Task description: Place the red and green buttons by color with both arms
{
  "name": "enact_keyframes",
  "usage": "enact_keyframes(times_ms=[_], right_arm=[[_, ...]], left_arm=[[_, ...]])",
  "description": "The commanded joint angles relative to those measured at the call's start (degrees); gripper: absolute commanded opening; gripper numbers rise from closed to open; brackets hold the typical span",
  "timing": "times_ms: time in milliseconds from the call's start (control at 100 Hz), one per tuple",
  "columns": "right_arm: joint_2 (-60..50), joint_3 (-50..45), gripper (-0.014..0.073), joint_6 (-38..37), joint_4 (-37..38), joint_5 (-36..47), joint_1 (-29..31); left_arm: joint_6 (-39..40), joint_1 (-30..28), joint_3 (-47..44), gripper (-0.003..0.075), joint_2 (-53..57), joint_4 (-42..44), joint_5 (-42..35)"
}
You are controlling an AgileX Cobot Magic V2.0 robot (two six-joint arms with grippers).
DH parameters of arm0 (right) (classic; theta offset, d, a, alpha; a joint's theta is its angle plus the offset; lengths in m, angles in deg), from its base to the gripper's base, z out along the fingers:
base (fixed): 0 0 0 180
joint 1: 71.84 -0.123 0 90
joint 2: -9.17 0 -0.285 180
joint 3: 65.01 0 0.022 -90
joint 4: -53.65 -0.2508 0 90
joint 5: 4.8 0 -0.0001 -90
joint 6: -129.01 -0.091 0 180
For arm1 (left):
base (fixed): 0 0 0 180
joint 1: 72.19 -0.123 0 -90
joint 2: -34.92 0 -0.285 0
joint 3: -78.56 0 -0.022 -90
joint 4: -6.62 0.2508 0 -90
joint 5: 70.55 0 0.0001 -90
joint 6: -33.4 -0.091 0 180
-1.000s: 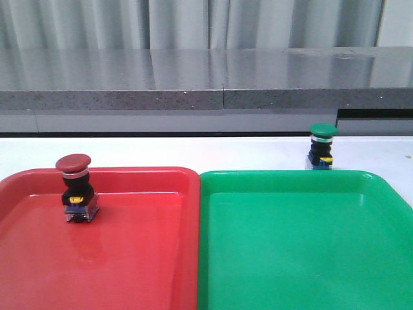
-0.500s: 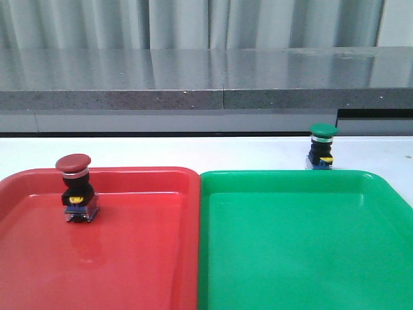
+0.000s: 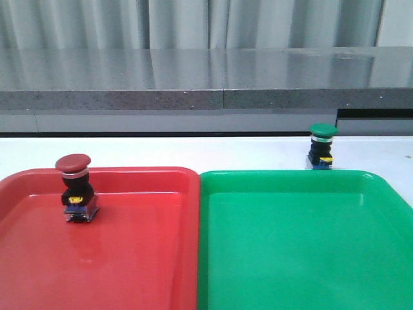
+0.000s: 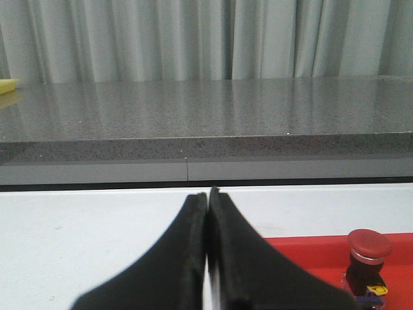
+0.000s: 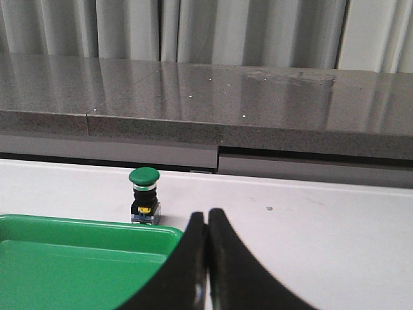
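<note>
while nothing has shifted in the last second, the red button (image 3: 75, 188) sits in the red tray (image 3: 129, 258). the green button (image 3: 322, 148) waits on the table behind the green tray (image 3: 297, 258), so it is still unsorted. left gripper (image 4: 207, 197) and right gripper (image 5: 207, 216) both show fingers pressed together.

In the front view, we see the red tray (image 3: 148, 258) cut off at the left and bottom edges, and the green tray (image 3: 290, 258) cut off at the bottom and right. The green tray's far rim hides the foot of the green button (image 3: 322, 148). In the left wrist view, the bottom edge cuts off the base of the red button (image 4: 368, 266), and the left claw (image 4: 207, 258) hides part of the tray behind it. The yellow marks on both buttons are too small for us to read.
</note>
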Motion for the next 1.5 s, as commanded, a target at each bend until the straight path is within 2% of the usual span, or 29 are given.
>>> enact_keyframes(times_ms=[0, 790, 1070, 1240, 1490], right_arm=[[-1.1, 0.8, -0.0111, 0.2, 0.0, 4.4, 0.4], [-1.1, 0.8, -0.0111, 0.2, 0.0, 4.4, 0.4], [-1.1, 1.1, -0.0111, 0.2, 0.0, 12.6, 0.4], [0.1, 6.1, -0.0111, 0.2, -1.1, 6.2, 0.4], [9.7, 21.7, -0.0111, 0.2, -2.4, -9.6, 0.4]], left_arm=[[0.6, -0.1, -2.4, -0.0019, 1.3, -0.5, -4.9], [0.6, -0.1, -2.4, -0.0019, 1.3, -0.5, -4.9], [0.6, -0.1, -2.4, -0.0019, 1.3, -0.5, -4.9], [0.6, -0.1, -2.4, -0.0019, 1.3, -0.5, -4.9], [0.6, -0.1, -2.4, -0.0019, 1.3, -0.5, -4.9]])
